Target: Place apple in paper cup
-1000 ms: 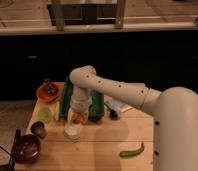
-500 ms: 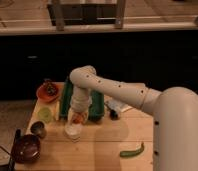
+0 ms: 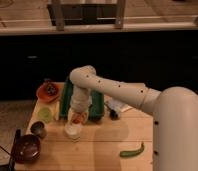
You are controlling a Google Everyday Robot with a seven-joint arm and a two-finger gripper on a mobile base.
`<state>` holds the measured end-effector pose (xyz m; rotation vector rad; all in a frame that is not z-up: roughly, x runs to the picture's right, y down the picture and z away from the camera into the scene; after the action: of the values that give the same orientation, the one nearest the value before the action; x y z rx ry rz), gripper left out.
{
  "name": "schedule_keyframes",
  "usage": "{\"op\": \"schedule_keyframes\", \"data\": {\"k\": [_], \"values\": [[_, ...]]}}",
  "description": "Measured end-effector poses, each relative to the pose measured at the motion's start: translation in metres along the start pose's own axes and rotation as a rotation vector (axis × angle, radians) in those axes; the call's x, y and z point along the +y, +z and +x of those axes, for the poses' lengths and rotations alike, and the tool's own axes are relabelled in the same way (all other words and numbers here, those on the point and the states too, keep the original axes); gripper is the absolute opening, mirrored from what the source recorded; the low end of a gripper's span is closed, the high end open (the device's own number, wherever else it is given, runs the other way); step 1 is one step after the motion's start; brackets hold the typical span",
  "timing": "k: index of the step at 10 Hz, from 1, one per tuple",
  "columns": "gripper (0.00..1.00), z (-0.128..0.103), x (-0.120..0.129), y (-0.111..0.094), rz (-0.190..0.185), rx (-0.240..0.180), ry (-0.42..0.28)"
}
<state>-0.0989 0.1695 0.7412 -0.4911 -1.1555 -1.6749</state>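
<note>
Left of centre in the frame, the white robot arm (image 3: 117,92) I am driving bends down over a light wooden table (image 3: 107,142), its gripper (image 3: 77,119) poised just above the small white paper cup (image 3: 72,132). The claw is clenched on the small round orange-red apple (image 3: 78,118), which I see pinched at its tip, clear of the tabletop and right over the cup's round rim; whether fruit and rim touch, I cannot tell. The cup stands upright toward the table's left side. To its left stand a pale green cup (image 3: 45,114) and, lower in the frame, a small dark metal cup (image 3: 38,129); a dark round bowl (image 3: 26,148) sits at the lower left corner. Behind the arm lies a green rectangular tray (image 3: 97,102), and an orange dish (image 3: 47,92) with something dark in it sits at the table's far left edge. A long green chilli pepper (image 3: 132,151) lies alone at lower right, well apart from the cup, beside the robot's bulky white body (image 3: 179,135)
</note>
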Motion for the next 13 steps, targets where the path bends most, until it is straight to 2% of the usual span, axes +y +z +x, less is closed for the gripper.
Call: {"op": "schedule_keyframes", "data": {"k": [6, 8, 10, 12, 13], "values": [[0.39, 0.0002, 0.0008, 0.0002, -0.001, -0.001, 0.0], [0.34, 0.0002, 0.0008, 0.0001, -0.001, -0.002, -0.001], [0.33, 0.0002, 0.0007, 0.0001, -0.001, -0.002, -0.001], [0.34, 0.0003, 0.001, 0.0002, -0.002, -0.003, -0.001], [0.38, 0.0004, 0.001, 0.0002, -0.002, -0.003, -0.001]]}}
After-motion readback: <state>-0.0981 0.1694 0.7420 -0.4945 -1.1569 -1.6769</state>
